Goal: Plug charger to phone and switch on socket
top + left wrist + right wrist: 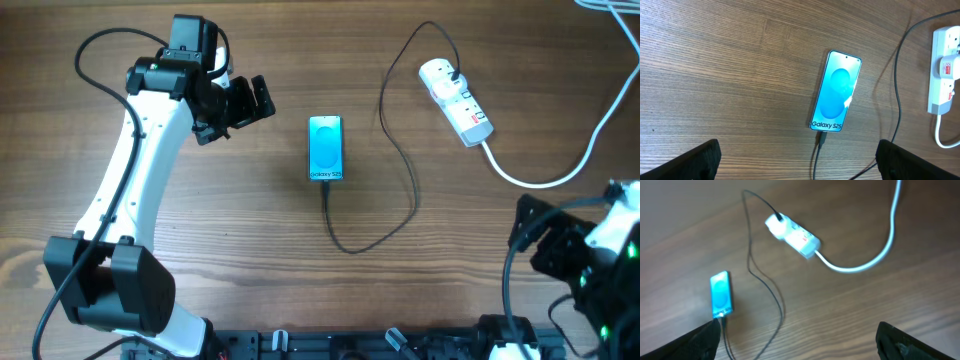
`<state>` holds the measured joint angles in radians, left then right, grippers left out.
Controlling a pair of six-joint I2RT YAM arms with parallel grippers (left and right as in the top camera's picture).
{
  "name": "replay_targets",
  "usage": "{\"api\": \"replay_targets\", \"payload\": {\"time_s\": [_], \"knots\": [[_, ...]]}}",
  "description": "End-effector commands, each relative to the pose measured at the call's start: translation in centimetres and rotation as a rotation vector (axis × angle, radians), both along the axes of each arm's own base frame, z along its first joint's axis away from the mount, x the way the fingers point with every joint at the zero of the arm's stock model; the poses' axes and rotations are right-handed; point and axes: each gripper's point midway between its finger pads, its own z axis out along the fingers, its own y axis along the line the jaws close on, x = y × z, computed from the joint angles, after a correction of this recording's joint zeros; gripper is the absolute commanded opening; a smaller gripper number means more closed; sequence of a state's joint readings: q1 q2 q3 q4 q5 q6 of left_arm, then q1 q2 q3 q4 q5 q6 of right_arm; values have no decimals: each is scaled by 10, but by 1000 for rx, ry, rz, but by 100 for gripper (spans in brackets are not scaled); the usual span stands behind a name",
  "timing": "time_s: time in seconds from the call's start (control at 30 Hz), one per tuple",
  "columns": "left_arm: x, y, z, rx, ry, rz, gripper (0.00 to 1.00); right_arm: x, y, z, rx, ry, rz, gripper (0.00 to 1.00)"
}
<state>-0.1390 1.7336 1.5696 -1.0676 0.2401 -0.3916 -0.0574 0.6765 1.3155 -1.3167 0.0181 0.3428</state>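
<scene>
The phone [325,148] lies flat at the table's middle, cyan screen up, lettering at its near end. The charger cable [410,190] runs from the phone's near end, loops right and back to the socket [457,100] at the back right. In the left wrist view the connector tip [822,138] sits in the phone's [836,91] port; the socket [943,70] shows red switch marks. My left gripper [250,105] is open and empty, left of the phone. My right gripper [535,240] is open and empty at the front right, far from the socket [792,232].
The socket's thick white cord [560,175] curves right and off the back right edge; it also shows in the right wrist view [865,265]. The left arm's black cable [100,45] loops at the back left. The wooden tabletop [240,230] lies between the arms.
</scene>
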Motion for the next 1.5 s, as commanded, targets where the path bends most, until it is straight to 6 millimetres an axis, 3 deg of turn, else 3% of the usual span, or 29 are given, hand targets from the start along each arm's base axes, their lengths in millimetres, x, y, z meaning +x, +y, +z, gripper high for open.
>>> {"api": "replay_targets", "payload": {"time_s": [0.0, 0.53, 0.63, 0.77, 0.97, 1.47], "knots": [[1, 1, -1, 4, 4, 11, 100, -1, 12, 5, -39, -116, 102, 100], [1, 1, -1, 4, 4, 11, 100, 48, 48, -83, -48, -535, 275, 100], [1, 1, -1, 4, 4, 12, 100, 55, 59, -88, -115, -587, 363, 100], [1, 1, -1, 4, 4, 11, 100, 64, 59, -91, -141, -644, 361, 100], [1, 1, -1, 4, 4, 11, 100, 68, 60, -92, -170, -703, 362, 100], [1, 1, -1, 4, 4, 11, 100, 73, 60, -119, -199, -758, 362, 100]]}}
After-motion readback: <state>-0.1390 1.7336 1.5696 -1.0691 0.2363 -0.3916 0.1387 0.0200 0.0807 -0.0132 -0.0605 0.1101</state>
